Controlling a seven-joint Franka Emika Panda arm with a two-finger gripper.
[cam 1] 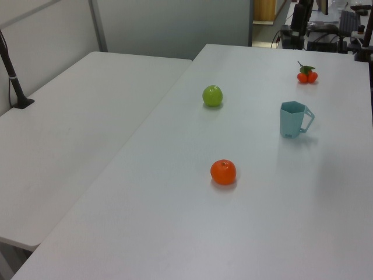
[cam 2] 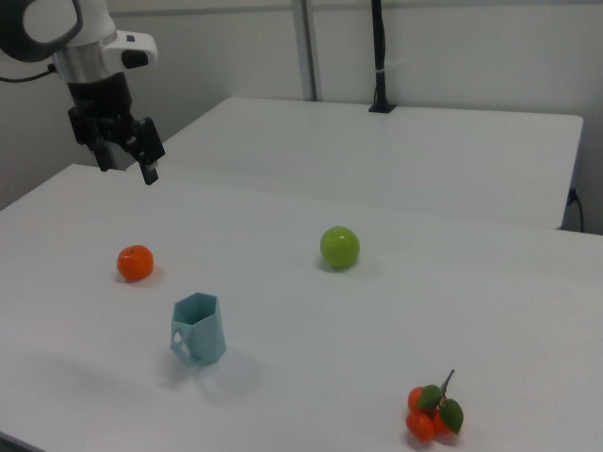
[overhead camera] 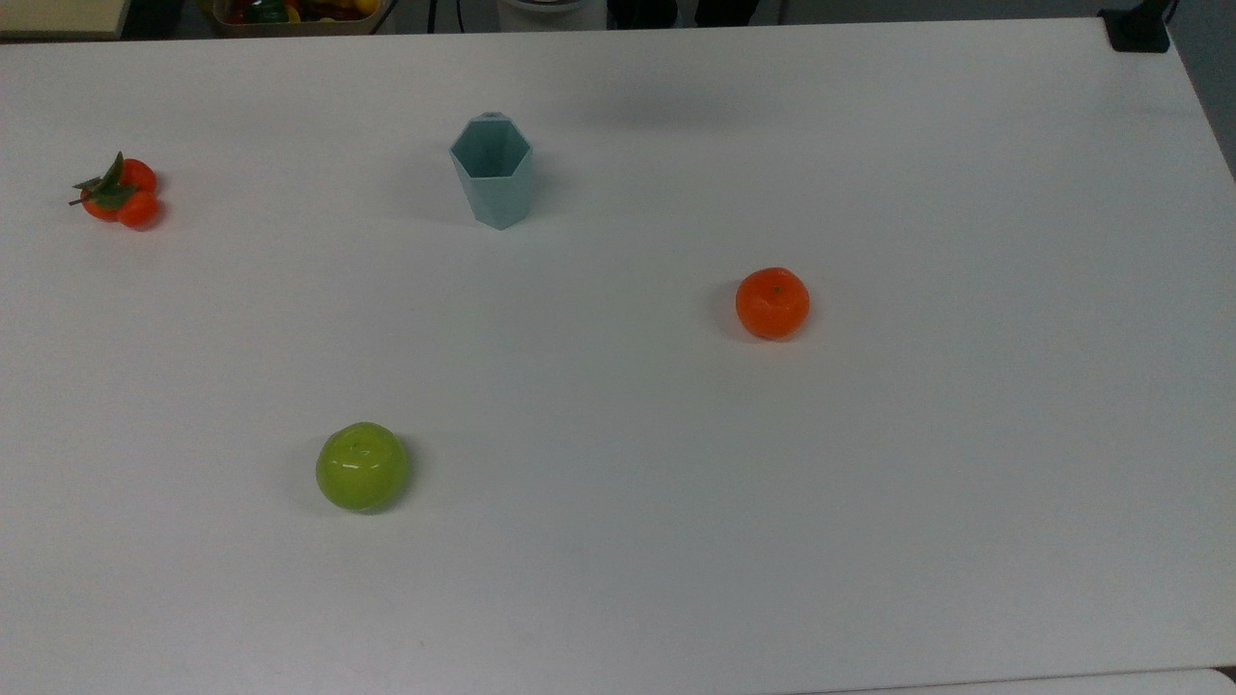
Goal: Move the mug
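Observation:
The mug [overhead camera: 492,183] is a pale teal faceted cup with a hexagonal rim, standing upright on the white table [overhead camera: 618,541]. It is at the back of the table in the top view. The left view shows the mug [cam 1: 290,119] with its handle toward the left view's right. In the right view the mug [cam 2: 198,330] stands near the table's front edge. My gripper [cam 2: 127,171] hangs high in the air at the right view's upper left, well above and away from the mug. Its fingers are open and hold nothing.
An orange [overhead camera: 772,303] lies right of centre in the top view and a green apple [overhead camera: 361,466] lies toward the front left. A small tangerine cluster with leaves [overhead camera: 118,192] sits at the far left. A second white table [cam 1: 70,134] adjoins, with a black post [cam 1: 14,81] on it.

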